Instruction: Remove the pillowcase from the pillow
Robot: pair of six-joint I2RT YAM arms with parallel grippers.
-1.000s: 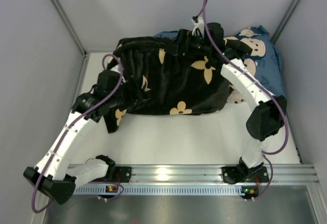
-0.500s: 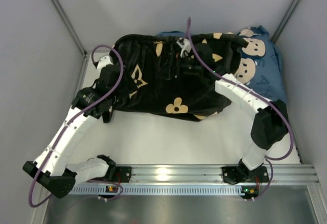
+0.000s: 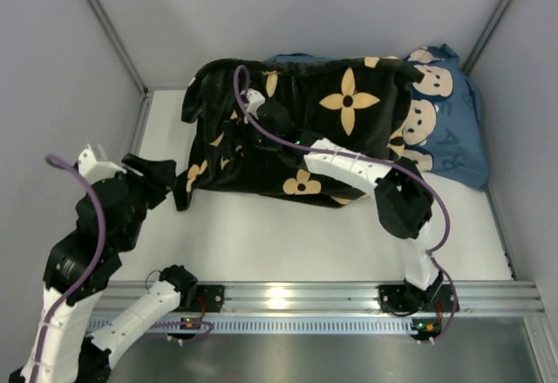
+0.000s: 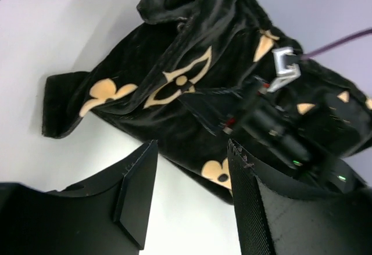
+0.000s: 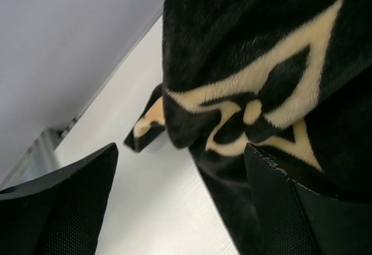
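Left claw (image 4: 192, 144): withdrawn to lower left, jaws parted, empty.
Right claw (image 5: 181, 150): jaws wide, empty, now over the left part of the pillowcase (image 3: 349, 130).
Change: pillowcase released and lying rumpled; probably needs regrasping.

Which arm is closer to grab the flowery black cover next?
Probably the right arm. The right hand, open, is right at the pillowcase. The left hand, also open, sits apart from it over the table.
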